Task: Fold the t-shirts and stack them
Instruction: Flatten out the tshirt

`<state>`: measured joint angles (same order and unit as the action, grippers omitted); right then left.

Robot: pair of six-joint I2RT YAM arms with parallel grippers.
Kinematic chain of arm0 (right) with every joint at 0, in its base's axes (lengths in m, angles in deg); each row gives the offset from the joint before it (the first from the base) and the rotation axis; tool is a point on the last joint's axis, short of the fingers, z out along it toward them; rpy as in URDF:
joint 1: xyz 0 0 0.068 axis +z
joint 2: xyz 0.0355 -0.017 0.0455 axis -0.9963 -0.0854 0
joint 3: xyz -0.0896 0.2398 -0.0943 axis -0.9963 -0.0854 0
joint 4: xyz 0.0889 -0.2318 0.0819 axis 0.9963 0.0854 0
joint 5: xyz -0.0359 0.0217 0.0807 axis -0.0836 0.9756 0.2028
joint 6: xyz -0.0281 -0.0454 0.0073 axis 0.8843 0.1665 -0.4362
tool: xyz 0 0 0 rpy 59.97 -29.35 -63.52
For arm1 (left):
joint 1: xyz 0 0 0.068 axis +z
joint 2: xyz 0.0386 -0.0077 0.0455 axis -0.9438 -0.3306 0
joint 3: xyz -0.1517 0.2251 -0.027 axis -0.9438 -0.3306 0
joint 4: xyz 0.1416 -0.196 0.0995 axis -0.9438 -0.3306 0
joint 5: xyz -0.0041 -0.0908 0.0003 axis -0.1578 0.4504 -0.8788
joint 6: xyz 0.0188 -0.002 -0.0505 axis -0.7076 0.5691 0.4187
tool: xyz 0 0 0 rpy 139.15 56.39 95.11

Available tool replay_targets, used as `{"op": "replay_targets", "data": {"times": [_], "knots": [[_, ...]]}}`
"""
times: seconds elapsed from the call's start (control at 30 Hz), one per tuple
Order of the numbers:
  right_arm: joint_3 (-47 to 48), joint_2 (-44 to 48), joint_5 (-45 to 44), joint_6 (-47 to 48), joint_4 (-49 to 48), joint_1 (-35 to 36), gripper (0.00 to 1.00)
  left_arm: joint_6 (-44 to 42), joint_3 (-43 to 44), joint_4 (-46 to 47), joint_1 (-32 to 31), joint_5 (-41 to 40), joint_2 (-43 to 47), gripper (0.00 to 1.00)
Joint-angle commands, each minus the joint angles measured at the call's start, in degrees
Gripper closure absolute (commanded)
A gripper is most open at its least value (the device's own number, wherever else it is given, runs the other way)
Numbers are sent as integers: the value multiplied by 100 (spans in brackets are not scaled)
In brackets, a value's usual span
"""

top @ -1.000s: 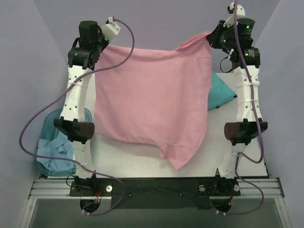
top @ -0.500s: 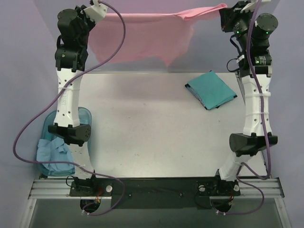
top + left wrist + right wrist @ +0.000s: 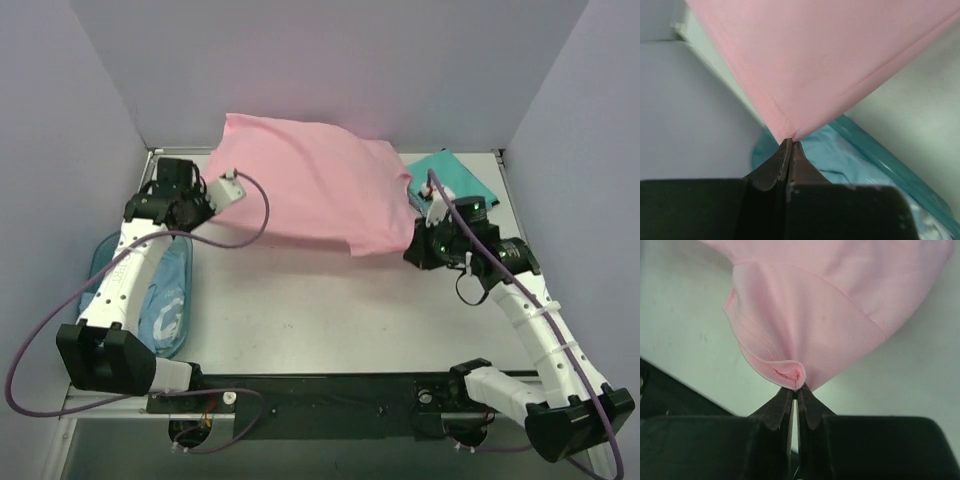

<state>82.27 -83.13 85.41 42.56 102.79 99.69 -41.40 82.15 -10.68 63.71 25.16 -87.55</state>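
The light pink t-shirt [image 3: 310, 185] is held spread in the air above the far part of the table, by two corners. My left gripper [image 3: 208, 212] is shut on its left corner, and the left wrist view shows the pink cloth [image 3: 830, 60] pinched at the tips [image 3: 790, 142]. My right gripper [image 3: 413, 250] is shut on the right corner, where a bunched hem [image 3: 790, 372] sits at the tips [image 3: 796, 389]. A folded teal green t-shirt [image 3: 460, 175] lies at the far right, partly under the pink one. The pale blue t-shirt [image 3: 165, 300] lies in the basket.
The translucent blue basket [image 3: 105, 260] stands at the table's left edge under the left arm; its rim [image 3: 885, 150] shows in the left wrist view. Purple-grey walls close the back and both sides. The black rail [image 3: 320, 385] runs along the near edge.
Both arms came down from high at the back to low over the table, carrying the pink t-shirt, which is still in the air, now lower over the far table.
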Motion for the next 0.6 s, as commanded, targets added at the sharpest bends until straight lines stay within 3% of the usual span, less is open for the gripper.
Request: {"op": "replay_targets", "data": {"times": [0.0, 0.1, 0.27, 0.4, 0.57], "knots": [[-1105, 646, -17, -1319, 1330, 789, 100, -392, -2099, -392, 13, 500, 1029, 100], [-1772, 674, 141, -2060, 1619, 1597, 100, -436, -2885, -610, 4, 570, 1468, 100], [-2433, 813, 362, -2843, 2138, 1819, 100, -401, -3466, -1374, -5, 904, 1812, 100], [-2601, 903, -173, -2748, 2131, 1741, 100, -463, -3748, -1403, -5, 896, 1944, 100], [-2320, -88, -727, -2125, 1454, 1644, 100, -85, -3679, -560, -5, 747, 1708, 100]]}}
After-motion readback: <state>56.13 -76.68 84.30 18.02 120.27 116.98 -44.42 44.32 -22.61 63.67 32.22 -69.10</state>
